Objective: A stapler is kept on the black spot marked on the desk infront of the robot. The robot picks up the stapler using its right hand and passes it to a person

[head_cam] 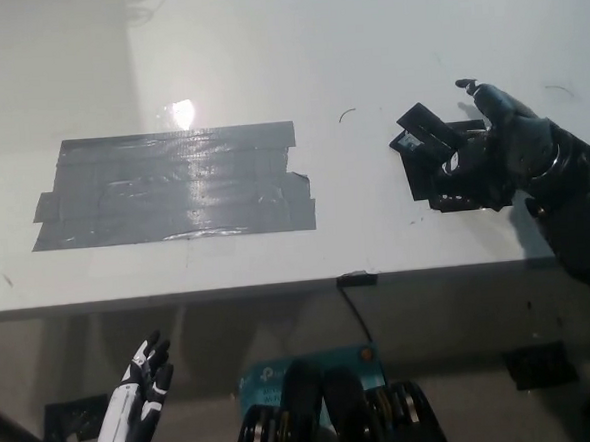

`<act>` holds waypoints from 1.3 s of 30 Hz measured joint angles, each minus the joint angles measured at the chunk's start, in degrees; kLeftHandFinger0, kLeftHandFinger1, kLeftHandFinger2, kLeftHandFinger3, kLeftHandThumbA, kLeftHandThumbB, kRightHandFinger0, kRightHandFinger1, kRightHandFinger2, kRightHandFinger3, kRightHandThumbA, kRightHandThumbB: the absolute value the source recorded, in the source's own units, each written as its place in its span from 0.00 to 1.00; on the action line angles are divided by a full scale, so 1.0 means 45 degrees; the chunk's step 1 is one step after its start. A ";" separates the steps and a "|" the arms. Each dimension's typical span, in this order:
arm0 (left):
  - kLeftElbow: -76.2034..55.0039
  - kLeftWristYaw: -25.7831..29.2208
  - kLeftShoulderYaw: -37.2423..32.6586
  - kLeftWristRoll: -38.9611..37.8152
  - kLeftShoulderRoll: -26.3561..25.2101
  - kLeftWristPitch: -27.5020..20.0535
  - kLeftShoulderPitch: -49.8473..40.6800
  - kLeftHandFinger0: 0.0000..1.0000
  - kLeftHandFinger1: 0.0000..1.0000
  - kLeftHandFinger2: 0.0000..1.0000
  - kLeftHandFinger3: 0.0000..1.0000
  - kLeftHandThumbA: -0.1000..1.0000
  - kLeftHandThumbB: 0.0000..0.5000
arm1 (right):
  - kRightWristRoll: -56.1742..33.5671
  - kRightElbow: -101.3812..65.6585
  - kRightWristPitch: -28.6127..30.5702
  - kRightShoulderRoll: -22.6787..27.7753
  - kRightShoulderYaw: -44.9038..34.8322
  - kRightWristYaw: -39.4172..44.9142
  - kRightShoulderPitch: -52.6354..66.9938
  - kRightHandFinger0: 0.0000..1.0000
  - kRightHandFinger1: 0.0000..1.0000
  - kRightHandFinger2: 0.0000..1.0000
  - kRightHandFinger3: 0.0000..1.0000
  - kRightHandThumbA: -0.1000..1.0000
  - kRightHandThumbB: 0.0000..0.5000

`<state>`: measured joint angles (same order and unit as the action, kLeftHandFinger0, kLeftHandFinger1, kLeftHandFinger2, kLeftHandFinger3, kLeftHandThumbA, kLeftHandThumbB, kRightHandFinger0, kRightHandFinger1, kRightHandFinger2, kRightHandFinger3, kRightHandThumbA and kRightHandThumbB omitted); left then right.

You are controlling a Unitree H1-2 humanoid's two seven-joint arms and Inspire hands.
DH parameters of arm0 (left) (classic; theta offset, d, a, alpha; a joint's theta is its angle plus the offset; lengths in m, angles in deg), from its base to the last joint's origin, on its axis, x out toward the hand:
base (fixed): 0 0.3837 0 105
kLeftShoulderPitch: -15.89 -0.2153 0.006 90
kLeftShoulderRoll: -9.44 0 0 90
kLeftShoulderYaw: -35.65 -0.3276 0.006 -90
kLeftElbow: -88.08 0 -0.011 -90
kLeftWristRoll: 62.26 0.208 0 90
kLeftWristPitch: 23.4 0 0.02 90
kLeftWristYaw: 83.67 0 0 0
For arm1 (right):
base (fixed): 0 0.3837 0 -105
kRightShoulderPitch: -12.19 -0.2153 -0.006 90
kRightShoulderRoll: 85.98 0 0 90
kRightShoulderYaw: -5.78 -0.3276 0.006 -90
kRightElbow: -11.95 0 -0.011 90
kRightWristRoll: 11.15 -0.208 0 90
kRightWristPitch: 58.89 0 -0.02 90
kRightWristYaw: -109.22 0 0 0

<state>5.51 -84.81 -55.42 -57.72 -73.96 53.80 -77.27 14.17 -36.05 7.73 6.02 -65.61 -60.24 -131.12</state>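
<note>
The black stapler [419, 129] lies on the black spot [425, 181] at the desk's right side; only its far left end shows. My black right hand [493, 147] rests over the rest of it, coming in from the right. The hand is open and not gripping it, and the stapler does not look lifted. My white left hand [143, 393] hangs open below the desk's front edge at the lower left. No person is in view.
A large grey tape patch [173, 184] covers the desk's left middle. The white desk [265, 62] ends at a front edge, where a thin black cable [357, 302] drops to the floor. A blue board [274, 375] lies below.
</note>
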 measured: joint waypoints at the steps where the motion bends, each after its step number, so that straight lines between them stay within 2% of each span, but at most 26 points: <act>1: 0.0000 0.0000 0.0000 0.0001 -0.0001 0.0000 0.0000 1.00 1.00 1.00 1.00 0.91 0.97 | 0.0003 -0.0002 0.0022 0.0000 0.0000 0.0001 0.0003 1.00 1.00 1.00 1.00 1.00 0.65; 5: 0.0000 0.0002 -0.0002 0.0047 -0.0001 0.0000 -0.0001 1.00 1.00 1.00 1.00 0.91 0.98 | 0.0044 -0.0099 0.0038 0.0001 0.0034 0.0007 0.0045 1.00 1.00 1.00 1.00 1.00 0.66; 11: -0.0001 0.0002 -0.0001 0.0171 -0.0002 0.0000 -0.0004 1.00 1.00 1.00 1.00 0.92 0.97 | 0.0053 -0.0202 0.0037 -0.0025 0.0061 0.0018 0.0069 1.00 1.00 1.00 1.00 1.00 0.73; 14: -0.0001 0.0001 -0.0001 0.0181 -0.0001 0.0000 0.0000 1.00 1.00 1.00 1.00 0.90 0.94 | 0.0053 -0.0249 0.0030 -0.0084 0.0062 0.0027 0.0068 1.00 1.00 1.00 1.00 1.00 0.75; 21: -0.0001 0.0000 -0.0001 0.0180 -0.0003 0.0000 0.0000 1.00 1.00 1.00 1.00 0.90 0.95 | 0.0067 -0.0280 0.0005 -0.0305 0.0079 0.0036 0.0065 1.00 1.00 1.00 1.00 1.00 0.72; 22: -0.0001 0.0001 -0.0001 0.0180 -0.0002 0.0000 0.0001 1.00 1.00 1.00 1.00 0.91 0.96 | 0.0067 -0.0276 0.0005 -0.0332 0.0081 0.0037 0.0065 1.00 1.00 1.00 1.00 1.00 0.69; 28: -0.0001 0.0001 0.0001 0.0182 -0.0002 0.0000 0.0003 1.00 1.00 1.00 1.00 0.90 0.93 | 0.0057 -0.0081 0.0039 -0.0430 0.0080 0.0037 0.0064 1.00 1.00 1.00 1.00 1.00 0.71; 39: -0.0001 0.0004 0.0005 0.0195 -0.0002 0.0000 0.0020 1.00 1.00 1.00 1.00 0.89 0.92 | 0.0036 0.0485 0.0138 -0.0382 0.0074 0.0032 -0.0003 1.00 1.00 1.00 1.00 1.00 0.58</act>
<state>5.51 -84.79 -55.40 -56.84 -73.97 53.80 -77.18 14.34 -33.86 8.35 4.30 -65.28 -60.09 -131.13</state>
